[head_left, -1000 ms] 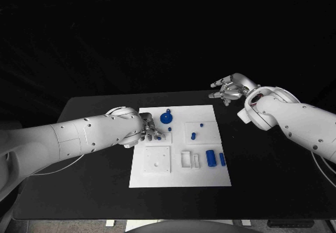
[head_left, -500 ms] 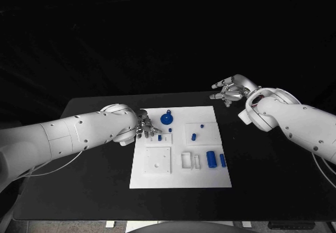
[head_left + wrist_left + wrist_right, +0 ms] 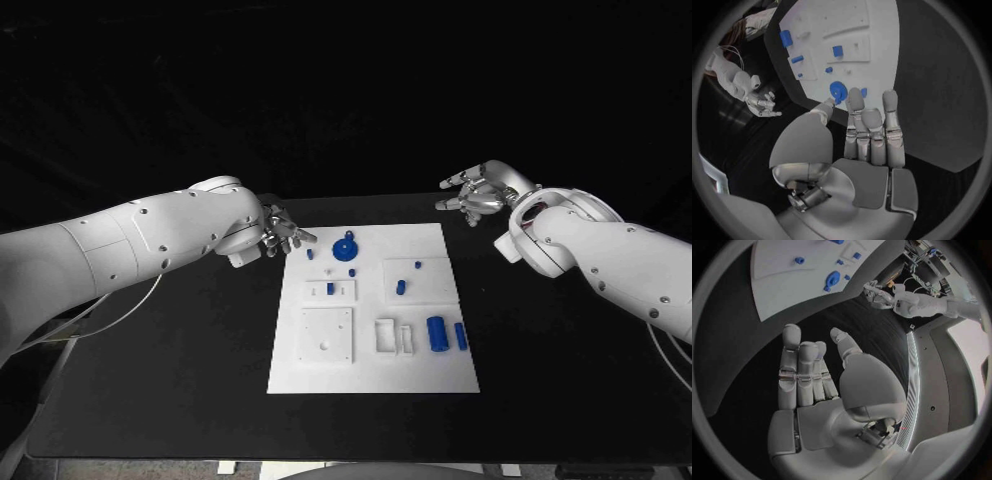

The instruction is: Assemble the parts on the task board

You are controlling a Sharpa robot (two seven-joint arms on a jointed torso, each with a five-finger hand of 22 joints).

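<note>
The left hand [image 3: 281,232], fingers spread and holding nothing, hovered just beside the round blue part [image 3: 345,247], drawn back from the white slotted block; the right hand [image 3: 483,192] waited likewise unladen.

The task board [image 3: 369,345] lies mid-table [image 3: 173,380]; left hand [image 3: 283,232] beside its far-left corner; right hand [image 3: 483,190] beyond its far-right.

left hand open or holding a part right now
Open. The left hand holds nothing: its fingers lie straight and empty in the wrist view, off the task board's far left corner.
</note>
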